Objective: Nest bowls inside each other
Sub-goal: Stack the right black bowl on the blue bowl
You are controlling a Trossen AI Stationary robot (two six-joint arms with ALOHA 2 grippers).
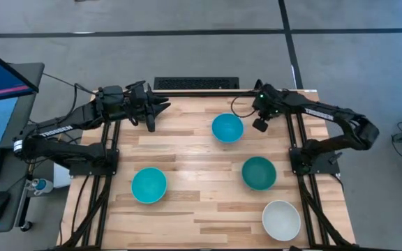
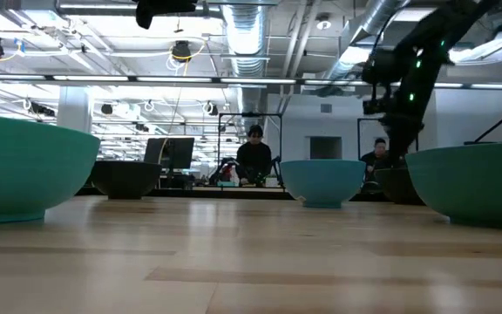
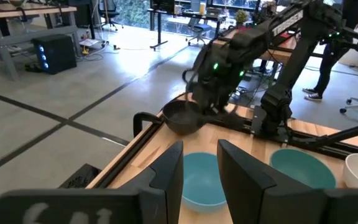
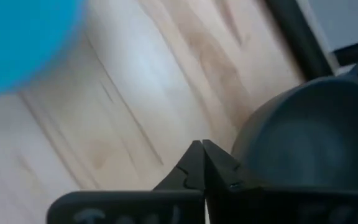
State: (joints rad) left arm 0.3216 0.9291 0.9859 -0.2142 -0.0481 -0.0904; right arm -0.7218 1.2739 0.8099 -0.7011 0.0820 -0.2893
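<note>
On the wooden table (image 1: pixel 187 150), our right gripper (image 4: pixel 202 163) moves empty near a black bowl; left gripper (image 3: pixel 199 167) waits apart.

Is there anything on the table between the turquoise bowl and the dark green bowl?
No. In the high view only bare wood lies between the turquoise bowl and the dark green bowl; the sky-blue bowl sits farther back.

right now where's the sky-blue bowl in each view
High view: sky-blue bowl, far centre of the table.
Low view: centre, beside the right pincer.
Left wrist view: behind that arm's own fingers.
Right wrist view: blurred corner.
Shared landmark: the right pincer, shut beside it.
</note>
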